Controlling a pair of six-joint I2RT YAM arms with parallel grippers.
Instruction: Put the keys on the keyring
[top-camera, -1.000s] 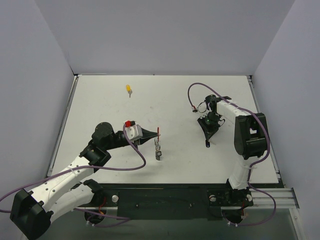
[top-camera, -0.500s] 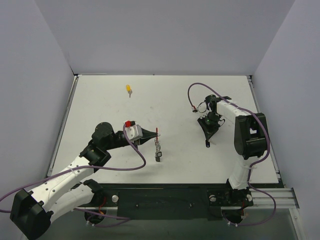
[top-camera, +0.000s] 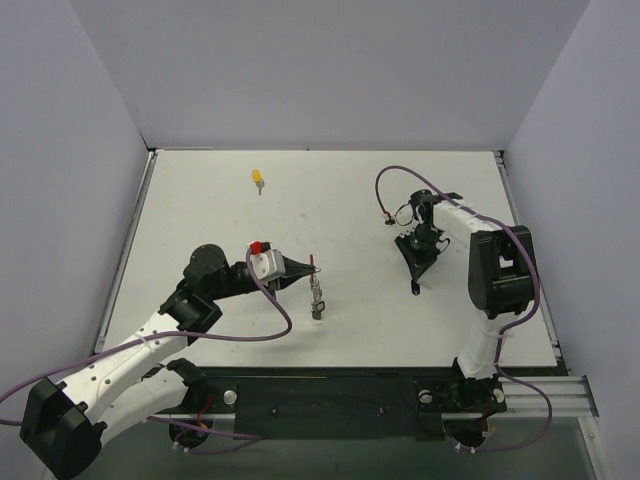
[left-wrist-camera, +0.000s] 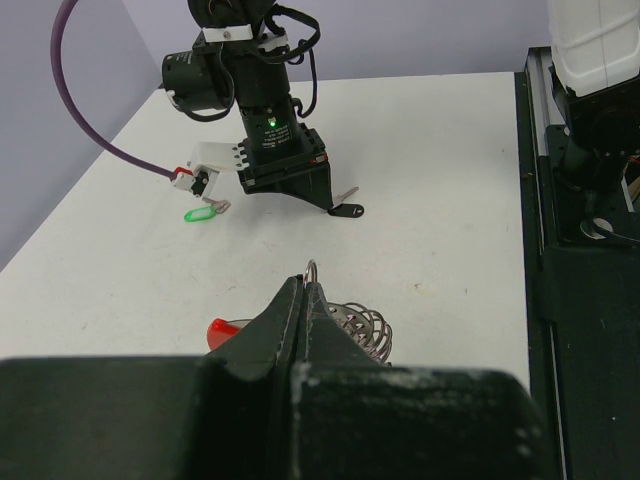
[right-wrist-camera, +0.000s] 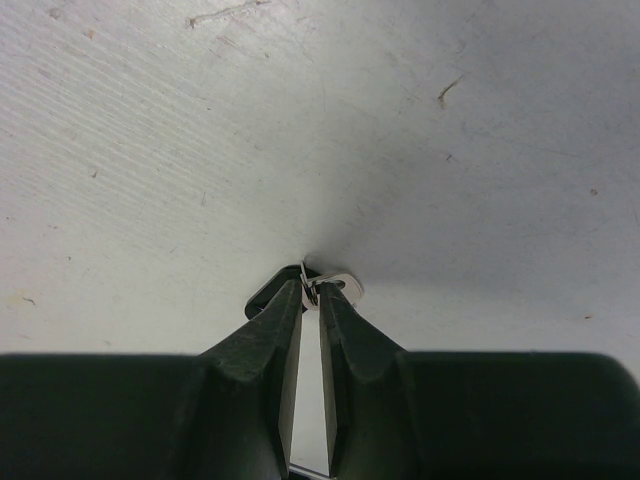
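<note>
My left gripper (left-wrist-camera: 303, 285) is shut on the keyring's thin wire loop (left-wrist-camera: 313, 270). Its red tag (left-wrist-camera: 225, 330) shows left of the fingers and its coiled silvery rings (left-wrist-camera: 365, 328) to the right. From above, the keyring (top-camera: 318, 300) dangles below the left gripper (top-camera: 313, 265). My right gripper (top-camera: 413, 288) points down at the table with its tips slightly open around the black key (right-wrist-camera: 268, 293), at the small ring by its silver end (right-wrist-camera: 338, 287). The black key (left-wrist-camera: 347, 210) rests on the table. A green key (left-wrist-camera: 200, 213) lies beside the right wrist. A yellow key (top-camera: 258, 178) lies far back left.
The white table (top-camera: 200, 210) is walled by grey panels on three sides. A purple cable (top-camera: 400, 175) loops over the right arm. The black base rail (top-camera: 330, 395) runs along the near edge.
The hanging keyring sways slightly under the left gripper. Both arms stay where they were.
</note>
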